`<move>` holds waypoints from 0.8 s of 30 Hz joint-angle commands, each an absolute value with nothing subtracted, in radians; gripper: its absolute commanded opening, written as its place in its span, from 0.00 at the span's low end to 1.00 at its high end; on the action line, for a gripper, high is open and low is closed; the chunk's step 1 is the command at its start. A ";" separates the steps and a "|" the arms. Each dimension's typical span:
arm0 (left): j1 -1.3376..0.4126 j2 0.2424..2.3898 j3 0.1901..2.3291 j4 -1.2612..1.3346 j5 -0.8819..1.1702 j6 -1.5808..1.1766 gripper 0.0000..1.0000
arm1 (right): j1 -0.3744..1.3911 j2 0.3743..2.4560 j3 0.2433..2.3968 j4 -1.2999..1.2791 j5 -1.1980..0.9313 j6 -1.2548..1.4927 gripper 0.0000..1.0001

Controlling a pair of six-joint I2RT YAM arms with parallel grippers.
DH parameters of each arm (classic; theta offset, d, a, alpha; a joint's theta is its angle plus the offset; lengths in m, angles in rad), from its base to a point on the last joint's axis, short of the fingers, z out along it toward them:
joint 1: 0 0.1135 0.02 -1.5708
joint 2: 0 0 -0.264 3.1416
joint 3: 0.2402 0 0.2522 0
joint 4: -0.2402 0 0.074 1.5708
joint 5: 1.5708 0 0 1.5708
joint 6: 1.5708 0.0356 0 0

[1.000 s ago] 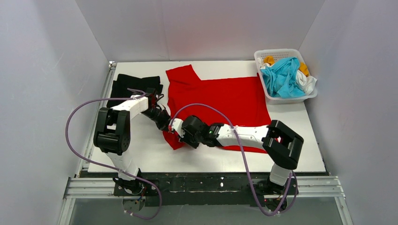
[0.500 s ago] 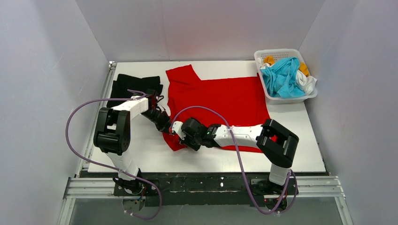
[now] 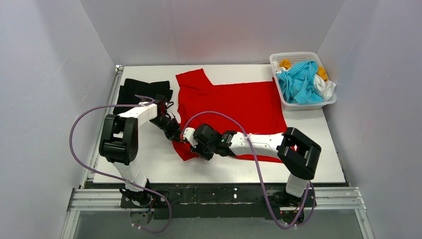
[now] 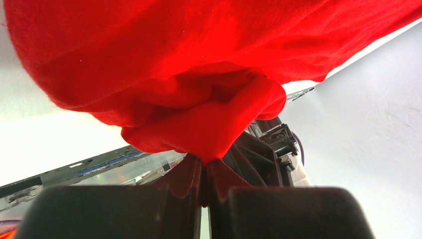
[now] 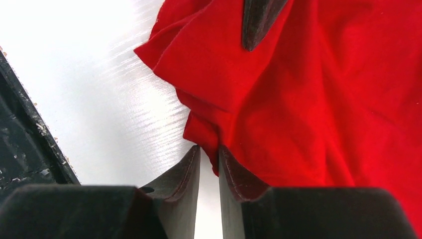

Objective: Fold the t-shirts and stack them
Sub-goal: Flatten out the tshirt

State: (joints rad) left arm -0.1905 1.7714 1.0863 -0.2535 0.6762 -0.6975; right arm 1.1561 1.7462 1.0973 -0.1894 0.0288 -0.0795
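The bright red t-shirt (image 3: pixel 239 104) lies spread on the white table, with its near-left corner bunched up. My left gripper (image 3: pixel 176 136) is shut on that bunched corner; in the left wrist view the cloth (image 4: pixel 174 59) is pinched between the closed jaws (image 4: pixel 205 163). My right gripper (image 3: pixel 191 143) sits right next to it, and its slightly open jaws (image 5: pixel 209 151) are at the edge of the red cloth (image 5: pixel 323 99). The black t-shirt (image 3: pixel 142 89) lies folded at the back left. Cyan (image 3: pixel 298 82), white (image 3: pixel 326 89) and orange-yellow (image 3: pixel 284 63) shirts lie piled in the basket.
The white lattice basket (image 3: pixel 294 54) stands at the table's back right corner. Grey walls close in the left, back and right sides. The two grippers are almost touching; the left fingertip (image 5: pixel 259 17) shows in the right wrist view. Purple cables loop over both arms.
The right arm shifted a little left, then back right. Both grippers stay at the red shirt's near-left corner, the left one still holding the cloth.
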 commanded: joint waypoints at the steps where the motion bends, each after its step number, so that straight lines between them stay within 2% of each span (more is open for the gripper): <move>1: -0.183 1.733 1.072 -0.388 0.673 -0.680 0.00 | 1.157 1.725 1.108 -0.215 0.016 -0.062 0.28; 9: -0.183 1.732 1.079 -0.400 0.665 -0.672 0.00 | 1.157 1.734 1.108 -0.212 0.021 -0.047 0.32; 11: -0.184 1.729 1.079 -0.404 0.660 -0.671 0.00 | 1.157 1.740 1.113 -0.212 0.011 -0.046 0.26; 15: -0.183 1.725 1.080 -0.410 0.660 -0.670 0.00 | 1.157 1.736 1.112 -0.219 0.024 -0.039 0.01; 20: -0.188 1.676 1.049 -0.410 0.662 -0.690 0.00 | 1.157 1.655 1.064 -0.264 0.015 -0.008 0.01; 24: -0.209 1.557 0.961 -0.410 0.633 -0.721 0.00 | 1.157 1.578 1.027 -0.332 -0.007 0.074 0.01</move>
State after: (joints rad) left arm -0.1928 1.6974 1.0382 -0.2745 0.6491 -0.6922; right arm 1.1561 1.6833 1.0515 -0.2550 0.0227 -0.0036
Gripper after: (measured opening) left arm 0.015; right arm 0.025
